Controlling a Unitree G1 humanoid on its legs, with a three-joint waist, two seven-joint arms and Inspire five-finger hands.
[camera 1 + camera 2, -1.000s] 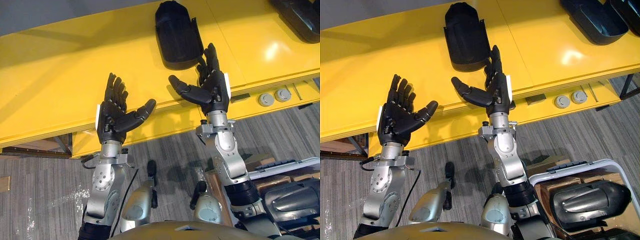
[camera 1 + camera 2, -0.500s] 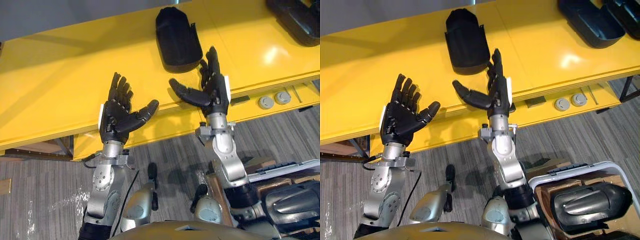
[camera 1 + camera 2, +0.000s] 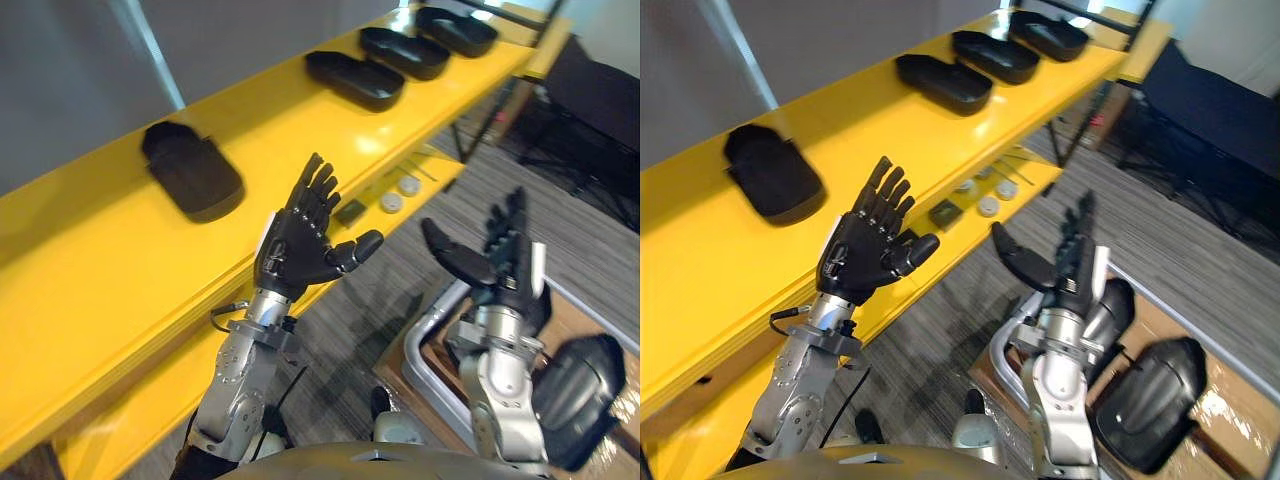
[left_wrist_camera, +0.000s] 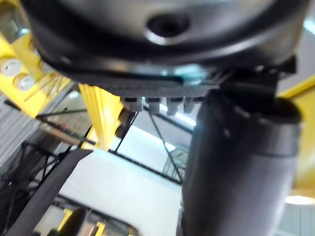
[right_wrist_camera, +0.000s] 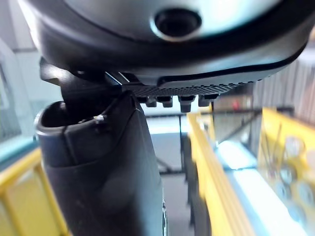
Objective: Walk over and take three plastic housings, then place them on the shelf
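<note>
Grey striped carpet (image 3: 345, 320) is showing beneath a long glossy yellow shelf (image 3: 110, 270), which is running diagonally past both hands. Beyond the left hand's fingertips and off to its left, a matt black rounded-oblong plastic housing (image 3: 192, 182) is lying flat on the shelf top. The left hand (image 3: 300, 245) is hanging over the shelf's front edge, palm facing inward, fingers straight and spread wide, thumb out, carrying nothing. Farther along to that hand's right, a row of three black shell-shaped housings (image 3: 404, 52) is sitting on the same shelf. Between the two hands, two small silver round discs (image 3: 391, 203) are lying on a lower yellow ledge.

The right hand (image 3: 505, 275) is hanging over the floor, well off the shelf, its fingers straight and thumb apart, also empty. Just below it and to its right, a grey-rimmed bin (image 3: 410, 352) is holding a glossy black domed housing (image 3: 585, 400), and another dark housing (image 3: 1118, 305) is resting behind that hand's wrist.

These shells are looking thin, light and stiff, with a smooth skin that is likely slippery. Taking one across its long sides, or with fingers under the dome and the thumb over the rim, seems safest, since a hard squeeze may flex it.
</note>
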